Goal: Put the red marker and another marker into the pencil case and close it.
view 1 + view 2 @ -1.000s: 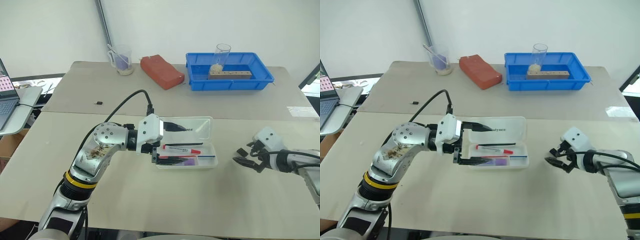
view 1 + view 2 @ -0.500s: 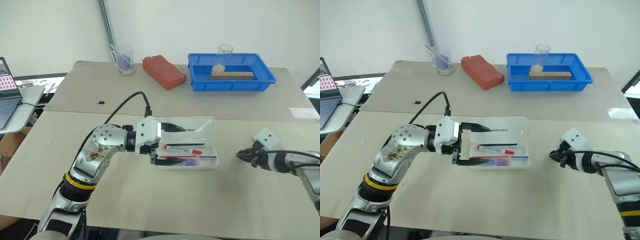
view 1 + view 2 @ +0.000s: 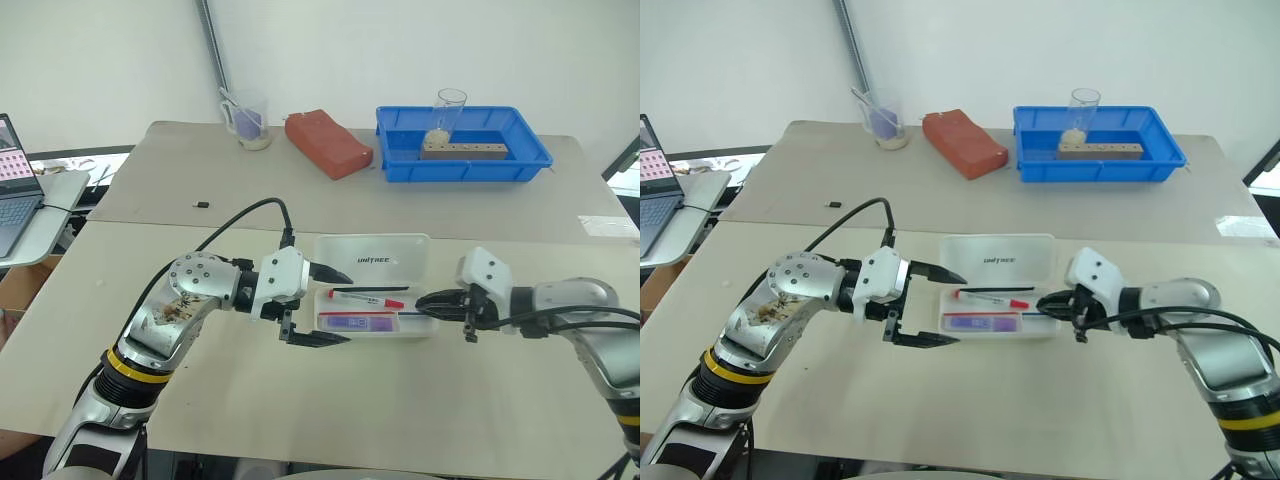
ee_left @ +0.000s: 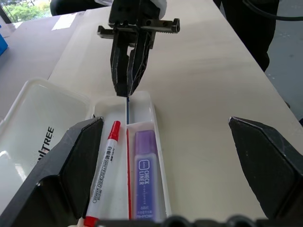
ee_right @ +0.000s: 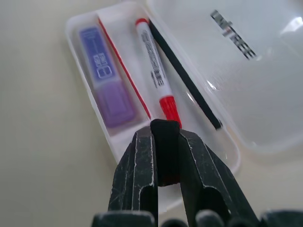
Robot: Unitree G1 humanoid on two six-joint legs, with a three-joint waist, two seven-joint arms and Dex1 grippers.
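Observation:
The pencil case (image 3: 375, 255) lies open at the table's middle, its lettered lid (image 4: 28, 123) folded back flat. In its tray lie the red marker (image 3: 365, 297), the purple highlighter (image 3: 352, 322) and some thin pens. The marker (image 5: 154, 71) and the highlighter (image 5: 106, 80) lie side by side, with a thin red pen between them. My left gripper (image 3: 342, 308) stands wide open at the case's left end, holding nothing. My right gripper (image 3: 420, 299) is shut on a small black block, and its tip is at the case's right end, by the end of a thin blue pen (image 4: 128, 106).
At the back stand a blue tray (image 3: 465, 172) with a glass (image 3: 448, 110), a red-brown block (image 3: 325, 143) and a cup with a spoon (image 3: 246, 120). A small black item (image 3: 200, 205) lies at mid left. A laptop (image 3: 12, 195) sits on a side table at left.
My right gripper swung left to the case's right end and is now shut. My left gripper drew back a little at the case's left end, still open.

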